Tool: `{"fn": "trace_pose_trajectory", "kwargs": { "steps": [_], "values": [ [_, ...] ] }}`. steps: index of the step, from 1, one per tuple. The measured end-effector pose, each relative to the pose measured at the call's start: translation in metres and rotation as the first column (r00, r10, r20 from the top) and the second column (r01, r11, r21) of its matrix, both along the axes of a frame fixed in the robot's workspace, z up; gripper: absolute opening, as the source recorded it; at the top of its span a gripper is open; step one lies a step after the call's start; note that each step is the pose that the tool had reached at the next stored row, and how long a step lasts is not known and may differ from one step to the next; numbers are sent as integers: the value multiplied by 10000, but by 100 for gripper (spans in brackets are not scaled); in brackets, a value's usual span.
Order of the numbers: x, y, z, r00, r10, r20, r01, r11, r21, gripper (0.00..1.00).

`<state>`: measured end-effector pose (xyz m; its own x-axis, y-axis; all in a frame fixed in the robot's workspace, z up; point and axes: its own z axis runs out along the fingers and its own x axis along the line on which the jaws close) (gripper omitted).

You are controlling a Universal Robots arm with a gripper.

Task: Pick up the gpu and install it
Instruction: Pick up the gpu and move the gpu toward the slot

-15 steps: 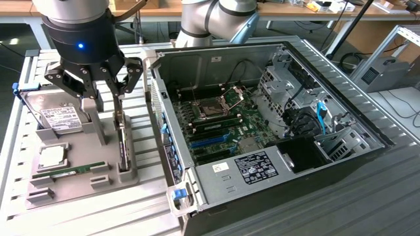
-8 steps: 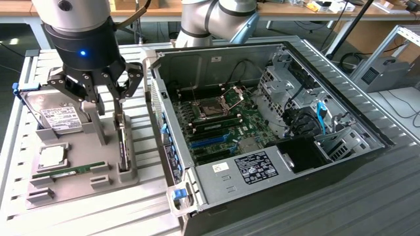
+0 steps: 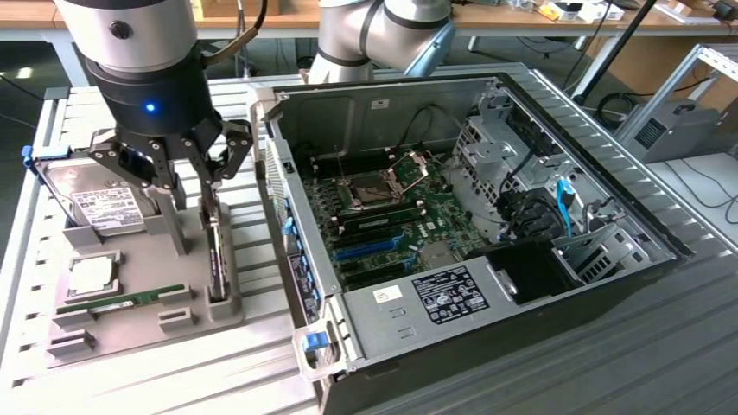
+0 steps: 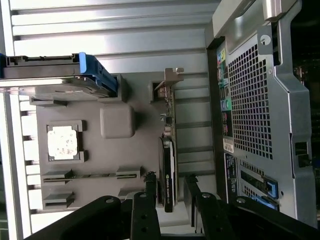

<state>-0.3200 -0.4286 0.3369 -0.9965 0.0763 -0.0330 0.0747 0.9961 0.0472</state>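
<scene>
— Black metal, that is my gripper (image 4: 170, 178): its two fingers (image 4: 150, 187) hang one on each side of the graphics card (image 4: 168, 157), half spread, with a gap showing between each finger and the card.
— So you have no hold on it?
— None that I can see. The jaws stand apart around it, not pressed against it. The card rests on its long edge in a slot of the grey holder (image 4: 145, 150), and the slot carries it, not me.
— Why on edge?
— I reckon so that the thin top edge sticks up between my fingers; lying flat it would give me nothing to pinch. Its metal bracket (image 4: 170, 80) is at the end away from my wrist, clear of the fingers.
— What else is in the holder?
— A square post (image 4: 117, 120) just beside the card, a processor chip (image 4: 62, 142) in its own pocket, a memory stick (image 3: 121, 303) in a groove, and a hard drive (image 3: 98, 203) in a blue frame leaning at one end. Each has its own seat, I judge so nothing slides into its neighbour.
— And the computer?
— The case (image 4: 250, 100) lies on its side on the slatted table (image 4: 110, 30), right next to the holder, side panel off, so the motherboard (image 3: 381, 207) faces upward. The card is not yet in there.
</scene>
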Motion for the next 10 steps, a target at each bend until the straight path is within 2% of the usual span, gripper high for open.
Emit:
{"fn": "trace_pose_trajectory", "kwargs": {
  "steps": [10],
  "values": [
    [-4, 0, -93, 10000, 0, 0, 0, 10000, 0, 36]
  ]
}}
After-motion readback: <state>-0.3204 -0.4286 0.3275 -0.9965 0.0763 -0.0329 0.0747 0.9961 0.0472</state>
